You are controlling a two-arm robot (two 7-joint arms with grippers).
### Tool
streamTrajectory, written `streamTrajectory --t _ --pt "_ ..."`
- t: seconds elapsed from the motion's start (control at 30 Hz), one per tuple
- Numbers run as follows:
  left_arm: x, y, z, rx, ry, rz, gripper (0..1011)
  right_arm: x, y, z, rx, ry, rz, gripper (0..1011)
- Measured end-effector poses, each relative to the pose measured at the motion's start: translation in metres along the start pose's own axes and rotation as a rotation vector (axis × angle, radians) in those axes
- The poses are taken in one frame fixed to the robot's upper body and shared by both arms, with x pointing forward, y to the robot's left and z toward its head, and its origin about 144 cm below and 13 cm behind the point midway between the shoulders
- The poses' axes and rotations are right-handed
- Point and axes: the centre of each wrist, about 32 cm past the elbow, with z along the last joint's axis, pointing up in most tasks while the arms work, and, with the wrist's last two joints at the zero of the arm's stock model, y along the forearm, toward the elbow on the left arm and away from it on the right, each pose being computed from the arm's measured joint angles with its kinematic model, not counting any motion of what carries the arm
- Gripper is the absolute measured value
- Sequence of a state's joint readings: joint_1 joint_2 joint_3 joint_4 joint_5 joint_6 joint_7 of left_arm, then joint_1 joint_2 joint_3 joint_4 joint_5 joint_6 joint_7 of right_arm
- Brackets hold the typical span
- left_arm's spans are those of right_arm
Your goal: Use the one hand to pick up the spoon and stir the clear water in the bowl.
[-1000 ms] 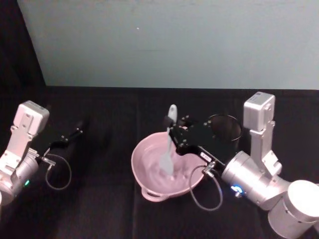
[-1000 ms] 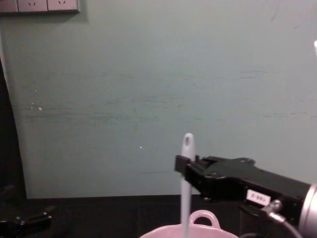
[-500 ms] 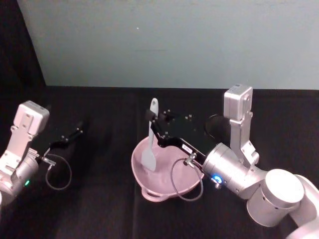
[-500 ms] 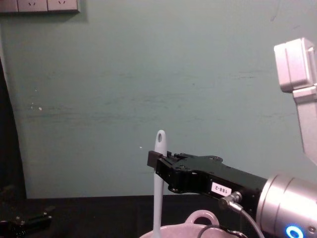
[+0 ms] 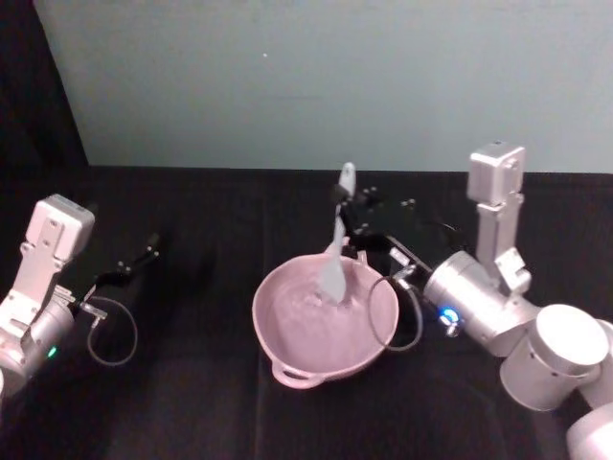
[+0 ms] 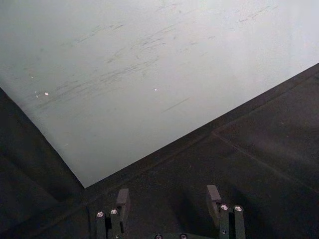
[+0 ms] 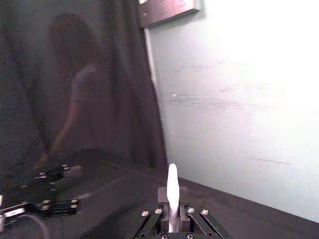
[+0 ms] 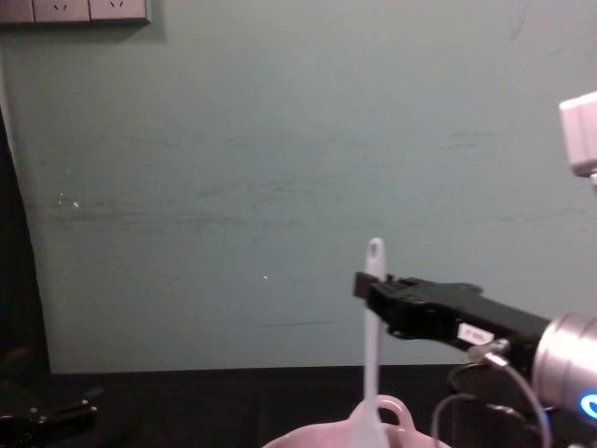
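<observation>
The pale pink bowl (image 5: 287,331) sits mid-table, one looped handle (image 8: 392,408) toward the wall and one toward me, with water rippling inside. The white spoon (image 5: 335,251) stands nearly upright, its paddle blade dipped in at the bowl's far side. My right gripper (image 5: 347,205) is shut on the spoon's upper handle (image 8: 374,308), reaching in from the right; the oval hole sticks out above the fingers. The right wrist view shows the handle (image 7: 172,191) clamped between the fingers. My left gripper (image 5: 134,264) rests open and idle at the far left, fingers (image 6: 122,198) apart over bare cloth.
A black cloth (image 5: 192,402) covers the table, ending at a pale teal wall (image 5: 316,86) behind. The left arm's cable loop (image 5: 110,331) lies left of the bowl. The right arm's cable (image 5: 388,316) hangs over the bowl's right rim.
The right gripper has swept the spoon around inside the bowl, from the left side half a second ago to the far side now. The left arm has stayed still.
</observation>
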State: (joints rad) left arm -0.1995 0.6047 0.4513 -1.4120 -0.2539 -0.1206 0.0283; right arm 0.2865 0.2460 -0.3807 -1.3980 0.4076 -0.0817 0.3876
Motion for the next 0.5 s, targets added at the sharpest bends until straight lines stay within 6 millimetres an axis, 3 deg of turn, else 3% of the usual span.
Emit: streamTrajectory --t 0.2,0.5 --pt "0.000 0.000 0.000 0.000 0.000 0.000 1005 0.009 -0.013 0.007 0.010 -0.026 -0.032 119" --pt "0.000 0.000 0.000 0.000 0.000 0.000 1005 0.005 -0.024 0.013 0.002 -0.060 -0.019 119"
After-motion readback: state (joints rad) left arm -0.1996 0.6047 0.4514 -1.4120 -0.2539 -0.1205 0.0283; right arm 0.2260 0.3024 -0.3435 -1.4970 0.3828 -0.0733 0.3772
